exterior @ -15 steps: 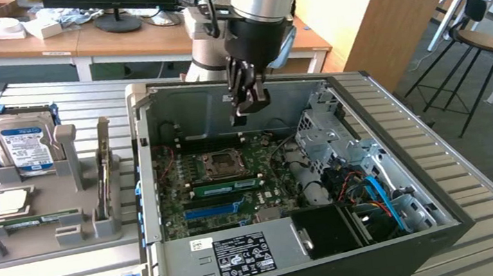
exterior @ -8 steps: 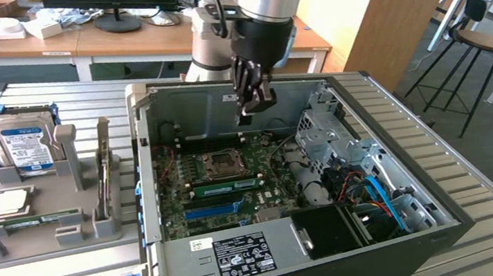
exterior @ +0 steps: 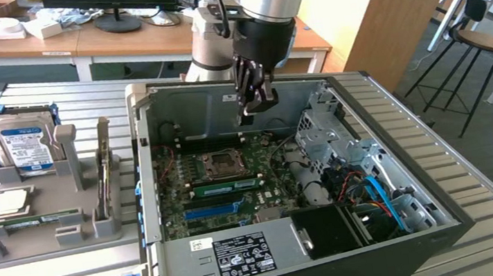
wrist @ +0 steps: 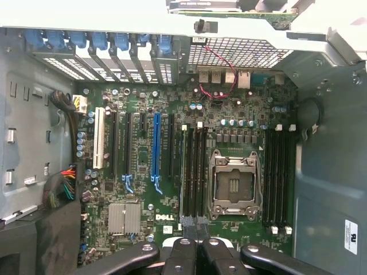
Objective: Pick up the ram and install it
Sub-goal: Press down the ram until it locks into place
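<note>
A ram (exterior: 225, 186), a long green stick with a pale label, sits in the memory slots of the motherboard (exterior: 191, 186), between the processor socket (exterior: 219, 163) and the blue slot (exterior: 212, 210). My gripper (exterior: 247, 117) hangs above the open case, over its back part, a good way above the board. Its fingers are shut with nothing seen between them. In the wrist view the gripper (wrist: 194, 224) points down at the end of the black memory slots (wrist: 195, 172), beside the socket (wrist: 232, 183). I cannot make out the ram there from above.
A grey holder (exterior: 43, 234) stands on the slatted table at the exterior view's left. It carries a hard drive (exterior: 24, 144), a square silver chip (exterior: 12, 201), an upright card (exterior: 105, 169) and a thin green strip (exterior: 33, 219). The case walls (exterior: 142, 157) and a drive cage (exterior: 335, 135) ring the board.
</note>
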Controlling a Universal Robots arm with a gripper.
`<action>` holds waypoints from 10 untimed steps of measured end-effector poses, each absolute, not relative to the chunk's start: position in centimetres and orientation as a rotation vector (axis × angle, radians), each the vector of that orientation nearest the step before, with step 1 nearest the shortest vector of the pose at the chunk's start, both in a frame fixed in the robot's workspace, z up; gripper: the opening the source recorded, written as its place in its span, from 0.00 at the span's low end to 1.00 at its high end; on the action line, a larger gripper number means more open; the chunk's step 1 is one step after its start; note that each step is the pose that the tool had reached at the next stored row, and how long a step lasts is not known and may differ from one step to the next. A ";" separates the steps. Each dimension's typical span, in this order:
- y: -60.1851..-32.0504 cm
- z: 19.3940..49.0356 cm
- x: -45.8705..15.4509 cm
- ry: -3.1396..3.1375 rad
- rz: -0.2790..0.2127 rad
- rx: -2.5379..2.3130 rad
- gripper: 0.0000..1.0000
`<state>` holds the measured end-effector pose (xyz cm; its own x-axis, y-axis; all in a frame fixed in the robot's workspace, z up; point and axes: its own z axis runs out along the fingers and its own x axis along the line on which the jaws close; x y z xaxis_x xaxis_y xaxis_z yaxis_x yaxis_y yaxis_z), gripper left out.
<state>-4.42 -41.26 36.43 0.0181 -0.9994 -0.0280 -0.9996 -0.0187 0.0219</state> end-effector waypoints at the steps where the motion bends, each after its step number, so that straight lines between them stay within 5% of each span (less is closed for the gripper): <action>1: -41.3 36.4 -4.4 2.198 0.055 -2.239 0.10; 10: -41.3 36.4 -4.4 2.220 0.055 -2.217 0.10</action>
